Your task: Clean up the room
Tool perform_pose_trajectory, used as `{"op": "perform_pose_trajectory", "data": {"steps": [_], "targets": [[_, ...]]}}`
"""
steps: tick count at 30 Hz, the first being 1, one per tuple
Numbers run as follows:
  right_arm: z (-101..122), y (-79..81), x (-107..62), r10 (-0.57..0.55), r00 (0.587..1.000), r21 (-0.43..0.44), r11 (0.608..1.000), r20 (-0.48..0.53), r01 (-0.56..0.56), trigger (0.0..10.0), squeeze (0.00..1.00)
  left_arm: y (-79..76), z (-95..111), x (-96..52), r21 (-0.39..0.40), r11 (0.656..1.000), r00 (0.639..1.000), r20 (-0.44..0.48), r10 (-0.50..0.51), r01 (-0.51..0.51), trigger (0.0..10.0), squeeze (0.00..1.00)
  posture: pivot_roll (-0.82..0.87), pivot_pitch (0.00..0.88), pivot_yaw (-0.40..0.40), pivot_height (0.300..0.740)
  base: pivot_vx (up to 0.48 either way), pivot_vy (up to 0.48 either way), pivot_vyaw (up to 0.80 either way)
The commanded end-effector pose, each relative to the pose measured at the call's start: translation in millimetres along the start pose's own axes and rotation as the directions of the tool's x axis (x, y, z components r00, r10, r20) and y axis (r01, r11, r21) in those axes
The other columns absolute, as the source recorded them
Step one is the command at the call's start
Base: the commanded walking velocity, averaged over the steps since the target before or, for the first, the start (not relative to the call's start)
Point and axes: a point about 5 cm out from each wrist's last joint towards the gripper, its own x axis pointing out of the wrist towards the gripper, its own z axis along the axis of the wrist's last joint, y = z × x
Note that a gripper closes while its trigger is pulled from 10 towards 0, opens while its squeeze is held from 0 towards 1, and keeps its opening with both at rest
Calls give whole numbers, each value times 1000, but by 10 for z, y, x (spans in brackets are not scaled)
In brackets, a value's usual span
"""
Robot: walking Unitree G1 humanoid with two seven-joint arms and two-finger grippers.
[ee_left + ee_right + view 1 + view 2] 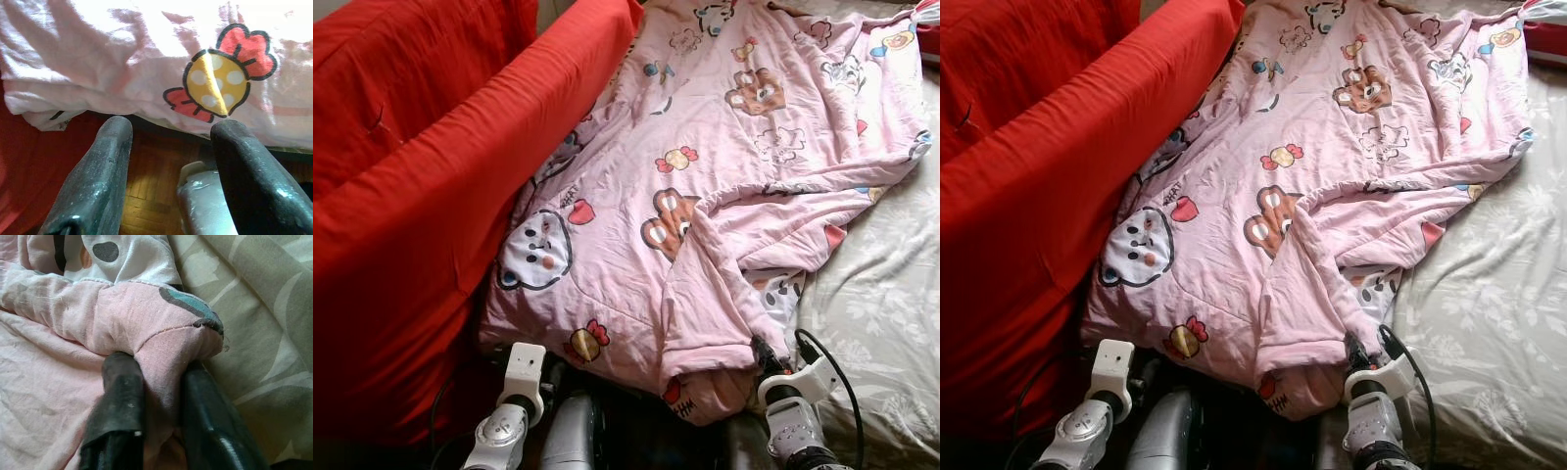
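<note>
Pink cartoon-print blanket (pixel 724 176) lies rumpled across the bed (pixel 891 304): soft, light, floppy, best taken by its near hem. Right end effector (pixel 159 396) pinches a fold there; left end effector (pixel 171 161) gapes empty just below the hem.

Parted left tool (pixel 168 156), pink blanket (pixel 146 63) edge

pink cartoon-print blanket (pixel 724 157) spread rumpled over bed.

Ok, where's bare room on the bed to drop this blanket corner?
Free: the floral sheet right of the pink blanket, beside the right tool. Crowded: blanket runs against the red cushion by the left tool.
</note>
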Motion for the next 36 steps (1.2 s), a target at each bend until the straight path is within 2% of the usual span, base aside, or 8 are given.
{"op": "perform_pose_trajectory", "data": {"steps": [1, 11, 21, 22, 23, 28, 31, 36], "targets": [[-30, -45, -27, -9, 1000, 2, 1000, 0, 9, 0, 0, 13, -124, -46, 7, 1000, 998, -58, 7, -6, 10000, 0, 20, 174, 87, 635, 0, 0, 0], [-128, 16, -40, 19, 1000, -32, 999, -15, -19, 0, 0, 20, -144, -55, 11, 1000, 998, -67, 12, -11, 10000, 0, 0, 157, 85, 635, 0, 0, 0], [-200, 32, -67, 47, 997, -228, 972, -62, -60, 0, 0, 58, -265, -99, 16, 999, 990, -137, 36, -34, 10000, 0, -25, 130, 75, 635, 0, 0, 0], [-219, 49, -68, 54, 996, -271, 960, -75, -73, 7451, 0, 108, -304, -121, 11, 998, 986, -159, 59, -58, 10000, 0, -27, 129, 73, 635, 0, 0, 0], [-220, 76, -63, 68, 995, -315, 945, -79, -89, 10000, 0, 156, -350, -148, 3, 997, 980, -183, 81, -82, 10000, 0, -31, 131, 70, 635, 0, 0, 0], [-199, 171, -43, 116, 990, -433, 891, -78, -138, 10000, 0, 278, -495, -244, -69, 983, 957, -251, 147, -169, 10000, 0, -39, 143, 65, 635, 0, 0, 0], [-151, 249, -26, 141, 988, -630, 762, -64, -149, 10000, 0, 291, -587, -308, -93, 974, 944, -281, 173, -206, 10000, 0, -36, 158, 52, 635, 0, 0, 0], [-79, 277, -12, 139, 990, -713, 692, -15, -108, 10000, 0, 250, -600, -308, -95, 975, 943, -286, 168, -203, 10000, 0, -25, 169, 41, 654, 0, 0, 0]]}}
